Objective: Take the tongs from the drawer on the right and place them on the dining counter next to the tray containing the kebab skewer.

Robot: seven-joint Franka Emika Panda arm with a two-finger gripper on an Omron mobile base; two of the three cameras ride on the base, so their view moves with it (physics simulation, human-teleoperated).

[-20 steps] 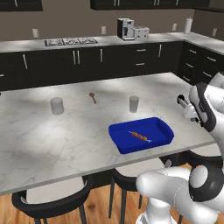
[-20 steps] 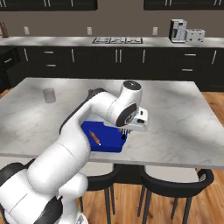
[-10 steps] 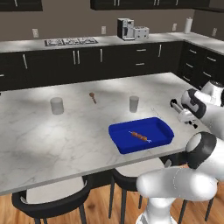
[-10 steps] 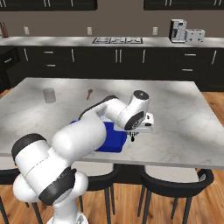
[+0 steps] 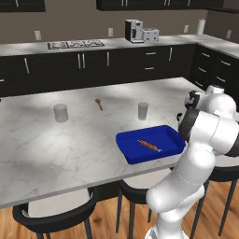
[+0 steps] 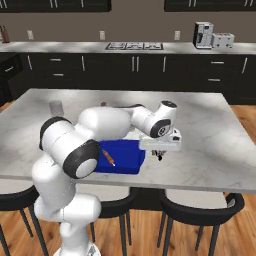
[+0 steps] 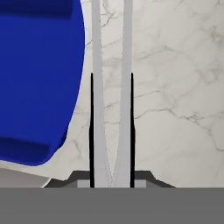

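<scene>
At tray's left side, nothing that matters for next move. Tray (image 7: 39,65) itself: blue, low rim, on pale marbled worktop (image 7: 183,109), with kebab skewer (image 5: 149,145) lying inside, roughly mid-tray.

Just right of tray's right edge: pincer (image 7: 112,144), hanging over bare worktop, pinching tongs (image 7: 97,87). Black fingers (image 7: 91,131) pressed on outside of both silver arms near hinge end, where arms converge. Grip looks centred, no skew seen.

Key relation: tongs' long axis runs crosswise to pincer's own downward pointing line, about level over worktop, open ends away from hand, about parallel w/ tray's right rim, not crossing it. Gap of bare marble btwn nearer tongs arm and rim in hand view, so beside tray, not over it. From right base view, same story: pincer (image 6: 161,152) low at tray's (image 6: 125,155) right edge, skewer (image 6: 108,157) well inside to its left.

Further right of tray: open marble, no obstacle seen.

Judgement: fetch part done, tongs already at drop spot, i.e. next to tray. Probably only lowering and release left. Cannot tell whether tongs' far ends touch worktop yet. Risk: if let go from height, could tumble leftward onto rim or into tray; best laid flat along rim before spreading fingers.
</scene>
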